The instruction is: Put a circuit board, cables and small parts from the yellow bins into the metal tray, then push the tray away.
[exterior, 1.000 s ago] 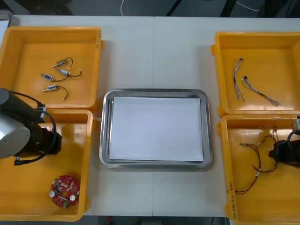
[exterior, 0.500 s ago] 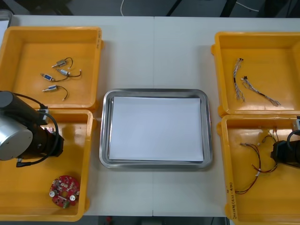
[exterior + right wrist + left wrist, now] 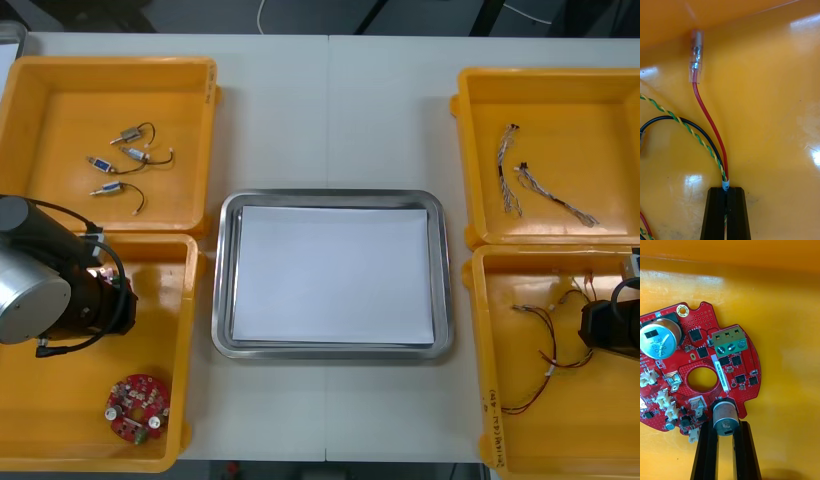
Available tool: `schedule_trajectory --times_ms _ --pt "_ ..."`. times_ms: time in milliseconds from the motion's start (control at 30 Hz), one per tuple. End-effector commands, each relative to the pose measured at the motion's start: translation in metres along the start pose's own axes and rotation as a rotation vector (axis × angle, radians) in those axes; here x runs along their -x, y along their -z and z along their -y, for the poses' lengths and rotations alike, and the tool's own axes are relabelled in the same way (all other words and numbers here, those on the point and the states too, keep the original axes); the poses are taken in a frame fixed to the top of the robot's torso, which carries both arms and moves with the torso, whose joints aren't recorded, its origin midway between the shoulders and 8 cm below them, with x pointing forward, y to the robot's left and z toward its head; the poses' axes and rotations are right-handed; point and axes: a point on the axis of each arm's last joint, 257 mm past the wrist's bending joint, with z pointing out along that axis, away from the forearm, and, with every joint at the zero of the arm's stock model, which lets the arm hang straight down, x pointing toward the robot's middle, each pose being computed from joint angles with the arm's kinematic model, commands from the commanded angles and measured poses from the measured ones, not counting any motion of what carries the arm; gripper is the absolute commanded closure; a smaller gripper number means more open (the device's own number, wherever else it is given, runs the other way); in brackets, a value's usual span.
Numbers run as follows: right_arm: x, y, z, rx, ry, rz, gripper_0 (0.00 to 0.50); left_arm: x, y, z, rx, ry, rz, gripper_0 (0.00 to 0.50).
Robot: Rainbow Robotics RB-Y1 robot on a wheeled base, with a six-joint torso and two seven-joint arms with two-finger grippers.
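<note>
- The circuit board (image 3: 137, 407) lies flat in the near-left yellow bin (image 3: 60, 430), at about 8 o'clock from the metal tray (image 3: 445, 300); it looks stiff and light, and fragile on its upturned parts side.
- The left gripper (image 3: 725, 424) has its jaws apart by the width of a silver cylinder (image 3: 725, 414) standing at the board's rim, and they pinch it; I judge this a weak handle, since the cylinder's mounting could bend or its smooth can slip; a slow, level lift would suit it.
- The red and yellow cables (image 3: 696, 63) lie in the near-right yellow bin (image 3: 600, 440), at about 4 o'clock from the tray; they look limp and very light, and likely to trail and snag.
- The right gripper (image 3: 726, 190) has its jaws pressed almost together on the strands, just beside a white band (image 3: 726, 184) where they gather; this seems a sound spot, since all strands should come along; a high lift would carry the loose ends over the bin wall.
</note>
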Motion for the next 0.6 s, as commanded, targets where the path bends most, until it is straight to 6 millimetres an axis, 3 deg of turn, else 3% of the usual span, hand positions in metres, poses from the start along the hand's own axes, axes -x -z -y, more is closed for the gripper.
schedule_trajectory --times_ms 33,367,600 --pt "-0.016 0.011 0.002 -0.008 0.023 -0.030 0.500 -0.014 -0.007 0.006 -0.008 0.040 -0.018 0.500" --pt "-0.003 0.068 0.015 -0.050 0.027 -0.008 0.500 -0.006 0.006 0.004 -0.013 0.040 -0.003 0.500" --pt "0.005 0.116 0.024 -0.095 0.035 0.003 0.500 0.001 0.035 0.004 -0.021 0.024 0.013 0.500"
